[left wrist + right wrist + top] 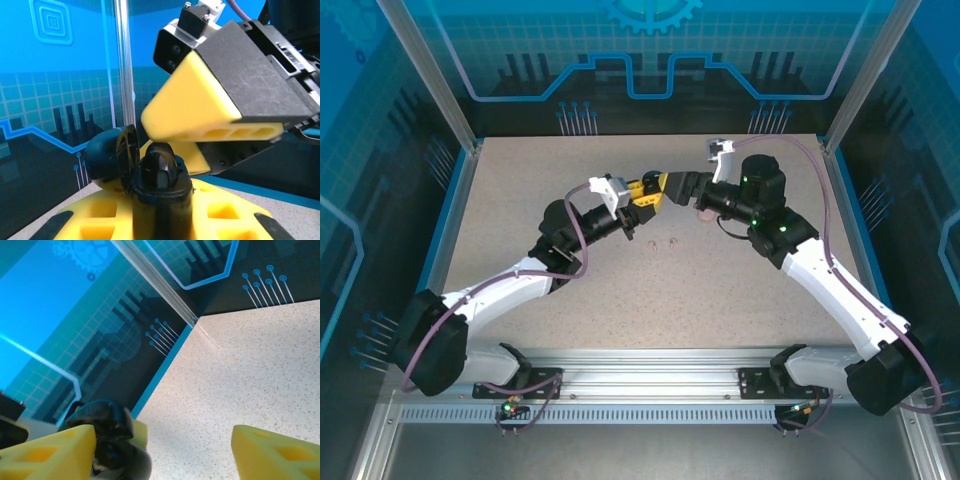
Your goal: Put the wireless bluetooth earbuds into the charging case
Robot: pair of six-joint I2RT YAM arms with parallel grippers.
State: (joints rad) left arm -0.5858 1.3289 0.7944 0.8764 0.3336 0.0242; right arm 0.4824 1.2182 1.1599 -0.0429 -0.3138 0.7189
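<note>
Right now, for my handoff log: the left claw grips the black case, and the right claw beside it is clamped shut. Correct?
Not quite. The right claw is open: the right wrist view shows its yellow fingers standing wide apart with bare table between them. The left claw does grip the black case.

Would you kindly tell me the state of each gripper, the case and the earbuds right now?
left gripper: shut on the black case.
right gripper: open, close to the case.
black case: lid open.
pink earbuds: two, loose on the table, not in a case.
</note>
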